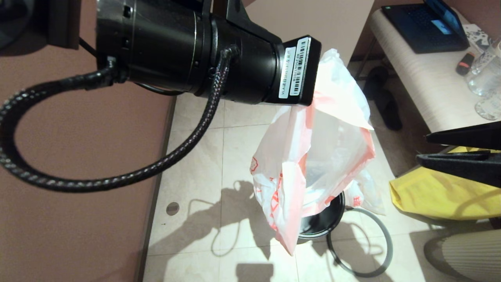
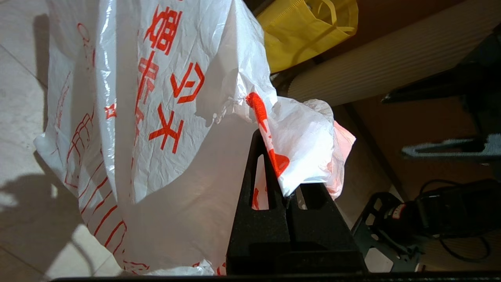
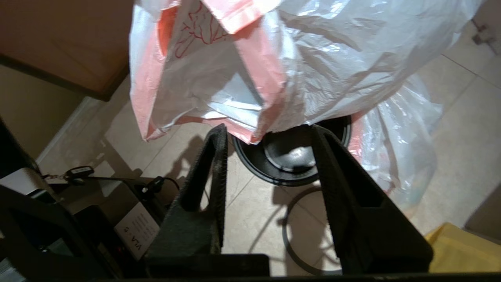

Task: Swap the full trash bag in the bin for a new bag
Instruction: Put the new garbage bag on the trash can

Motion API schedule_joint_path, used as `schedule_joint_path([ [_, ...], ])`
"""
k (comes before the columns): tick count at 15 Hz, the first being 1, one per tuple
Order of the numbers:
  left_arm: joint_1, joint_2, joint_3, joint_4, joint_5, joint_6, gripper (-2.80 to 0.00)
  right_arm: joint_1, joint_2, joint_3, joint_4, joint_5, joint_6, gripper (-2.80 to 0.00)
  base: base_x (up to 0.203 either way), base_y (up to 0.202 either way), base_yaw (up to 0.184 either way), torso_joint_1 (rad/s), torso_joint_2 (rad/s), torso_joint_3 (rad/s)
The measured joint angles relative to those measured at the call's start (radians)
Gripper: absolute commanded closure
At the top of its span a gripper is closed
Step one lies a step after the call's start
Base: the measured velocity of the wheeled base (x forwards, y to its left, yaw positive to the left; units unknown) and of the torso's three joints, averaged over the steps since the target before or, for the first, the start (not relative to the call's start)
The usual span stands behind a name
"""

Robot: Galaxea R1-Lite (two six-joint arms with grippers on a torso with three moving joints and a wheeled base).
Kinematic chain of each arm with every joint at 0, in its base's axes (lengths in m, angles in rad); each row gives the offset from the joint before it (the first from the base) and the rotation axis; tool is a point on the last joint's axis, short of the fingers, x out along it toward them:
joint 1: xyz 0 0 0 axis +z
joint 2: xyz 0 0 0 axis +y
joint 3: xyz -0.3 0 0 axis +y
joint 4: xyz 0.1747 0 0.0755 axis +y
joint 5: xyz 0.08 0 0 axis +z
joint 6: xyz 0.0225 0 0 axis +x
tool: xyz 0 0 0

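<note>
The new bag (image 1: 313,164), thin white plastic with red print and a pink band, hangs open-mouthed above the bin (image 1: 321,221). My left gripper (image 2: 274,164) is shut on the bag's upper edge; in the head view the left wrist (image 1: 195,51) hides the fingers. My right gripper (image 3: 268,133) stands open a little to the right of the bag's pink rim (image 3: 250,135), nothing between its fingers; it also shows at the head view's right edge (image 1: 422,148). The bin (image 3: 289,156) is black, round and shows its bare bottom. The full trash bag (image 3: 399,137) lies on the floor against the bin's far side.
The bin's grey hoop (image 1: 360,243) lies flat on the tiles beside the bin. A yellow tote (image 1: 438,192) sits to the right by a ribbed seat. A bench with a laptop (image 1: 422,27) and glasses stands at back right. A brown wall runs along the left.
</note>
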Motion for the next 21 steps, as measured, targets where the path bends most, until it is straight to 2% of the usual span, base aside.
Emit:
schedule_joint_path([
  [4, -0.011, -0.002, 0.001, -0.001, -0.008, -0.044, 0.00, 0.042, 0.031, 0.009, -0.064, 0.000, -0.011, -2.80, 0.000, 0.000, 0.000, 0.000, 0.00, 0.000],
  [7, -0.003, -0.020, 0.000, 0.000, -0.076, -0.099, 0.00, 0.039, 0.067, 0.006, -0.118, 0.001, -0.098, -2.80, 0.000, 0.000, 0.000, 0.000, 0.00, 0.000],
  [11, 0.009, -0.045, 0.003, 0.007, -0.117, -0.118, 0.00, 0.035, 0.107, 0.009, -0.129, 0.003, -0.115, -2.80, 0.000, 0.000, 0.000, 0.000, 0.00, 0.000],
  [15, 0.021, -0.079, 0.008, 0.020, -0.212, -0.167, 0.00, 0.016, 0.158, 0.009, -0.279, 0.014, -0.121, -2.80, 0.000, 0.000, 0.000, 0.000, 0.00, 0.000],
  [19, 0.065, -0.128, 0.008, 0.061, -0.401, -0.227, 0.00, -0.027, 0.212, -0.009, -0.326, 0.064, -0.120, -2.80, 0.000, 0.000, 0.000, 0.000, 0.00, 0.000],
  [20, 0.073, -0.137, 0.008, 0.064, -0.412, -0.232, 0.00, -0.035, 0.228, -0.017, -0.356, 0.066, -0.120, 0.00, 0.000, 0.000, 0.000, 0.000, 0.00, 0.000],
  [21, 0.076, -0.149, 0.010, 0.066, -0.417, -0.240, 0.00, -0.042, 0.242, -0.022, -0.375, 0.066, -0.120, 0.00, 0.000, 0.000, 0.000, 0.000, 0.00, 0.000],
])
